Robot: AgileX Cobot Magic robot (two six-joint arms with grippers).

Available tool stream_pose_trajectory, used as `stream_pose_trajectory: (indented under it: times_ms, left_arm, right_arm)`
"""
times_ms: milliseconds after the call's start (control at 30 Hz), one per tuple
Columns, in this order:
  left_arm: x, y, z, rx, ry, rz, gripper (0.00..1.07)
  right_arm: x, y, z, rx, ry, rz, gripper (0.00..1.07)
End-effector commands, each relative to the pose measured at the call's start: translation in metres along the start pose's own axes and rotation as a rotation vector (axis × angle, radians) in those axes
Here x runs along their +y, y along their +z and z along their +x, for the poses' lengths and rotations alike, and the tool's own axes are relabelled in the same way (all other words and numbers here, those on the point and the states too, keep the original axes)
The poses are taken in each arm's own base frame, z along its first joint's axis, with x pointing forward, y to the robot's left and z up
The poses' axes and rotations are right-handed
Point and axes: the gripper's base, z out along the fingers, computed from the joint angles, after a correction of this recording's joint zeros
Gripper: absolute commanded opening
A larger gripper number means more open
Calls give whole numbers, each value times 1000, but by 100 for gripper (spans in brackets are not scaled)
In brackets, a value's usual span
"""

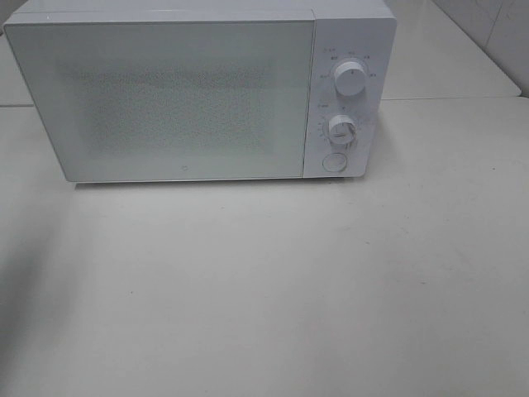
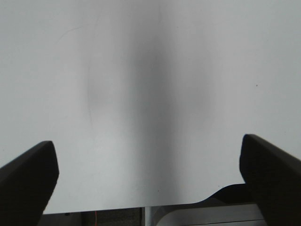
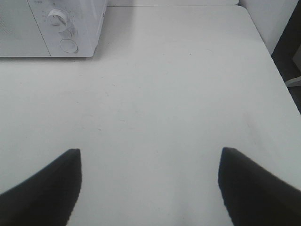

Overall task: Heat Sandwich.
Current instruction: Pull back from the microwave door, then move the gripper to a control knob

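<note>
**Fingers (image 2: 28,181) spread on both arms — microwave (image 1: 165,99) door shut**

Fingers of the left gripper (image 2: 149,157) stand wide apart with nothing between them; below lies only bare white table (image 2: 150,70), crossed by a soft band of shadow, with the table's edge close under the fingertips. The right gripper (image 3: 150,155) is splayed less wide and also holds nothing, its dark fingers (image 3: 47,188) hanging over open tabletop well apart from the microwave's control corner.

The white microwave sits at the back of the table with its door (image 1: 165,99) closed flush. Beside the door runs the control panel: an upper knob (image 1: 350,79), a lower knob (image 1: 340,129) and a round button (image 1: 334,162) beneath them. Neither arm shows in the high view.

The sandwich appears in none of the views — where it is cannot be told.
</note>
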Motion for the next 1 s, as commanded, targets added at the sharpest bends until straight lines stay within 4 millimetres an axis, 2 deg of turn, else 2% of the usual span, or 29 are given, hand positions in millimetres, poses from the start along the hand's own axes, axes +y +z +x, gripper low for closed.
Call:
stream_pose_trajectory:
  times_ms: [33, 100, 133, 167, 267, 300, 433, 500, 600, 633, 700, 800, 867, 1000]
  left_arm:
    - [3, -10, 16, -10, -26, -21, 104]
    - [2, -15, 26, -29, -21, -26, 104]
    - [1, -20, 38, -53, -15, -33, 104]
    - [1, -20, 38, -53, -15, -33, 104]
    - [-1, -28, 54, -97, -6, -42, 104]
    - [-2, -33, 67, -128, -2, -45, 104]
    - [-3, -37, 84, -170, 5, -50, 104]
    - [-5, -45, 102, -234, 15, -56, 104]
    - [-7, -48, 113, -274, 19, -55, 104]
    - [-8, -52, 125, -329, 25, -58, 104]
    - [-9, -54, 129, -349, 27, -59, 104]
    - [-11, -65, 149, -482, 40, -66, 104]
    - [-12, -66, 152, -507, 43, -68, 104]
    - [-13, -65, 173, -603, 52, -70, 104]
  right_arm:
    - [0, -3, 2, -36, 3, 6, 76]
    - [0, -3, 2, -36, 3, 6, 76]
    - [0, -3, 2, -36, 3, 6, 76]
    - [0, -3, 2, -36, 3, 6, 76]
    - [0, -3, 2, -36, 3, 6, 76]
    - [0, -3, 2, -36, 3, 6, 76]
    - [0, -3, 2, -36, 3, 6, 76]
    - [0, -3, 2, -36, 3, 6, 76]
    - [0, -3, 2, -36, 3, 6, 76]
    - [0, -3, 2, -36, 3, 6, 76]
    - [0, -3, 2, -36, 3, 6, 76]
    - [0, -3, 2, -36, 3, 6, 76]
    - [0, -3, 2, -36, 3, 6, 76]
    - [0, -3, 2, -36, 3, 6, 76]
